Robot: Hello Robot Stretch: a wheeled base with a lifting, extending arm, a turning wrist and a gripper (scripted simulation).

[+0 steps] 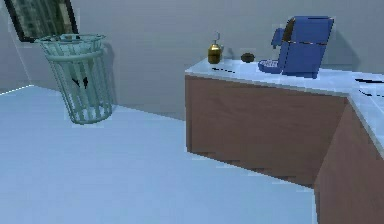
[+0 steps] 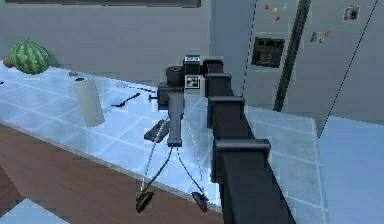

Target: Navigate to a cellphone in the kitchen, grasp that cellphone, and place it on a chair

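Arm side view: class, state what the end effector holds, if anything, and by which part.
It cannot be told: a dark flat thing lies on the countertop at or behind the end effector.

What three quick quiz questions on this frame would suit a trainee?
1. In the arm side view, what sits at the counter's far left? A) watermelon B) kettle C) toaster
2. True or false: the coffee machine is red.
3. Fill in: the wire bin stands on the ____.
Key: 1 A; 2 false, it is blue; 3 floor.
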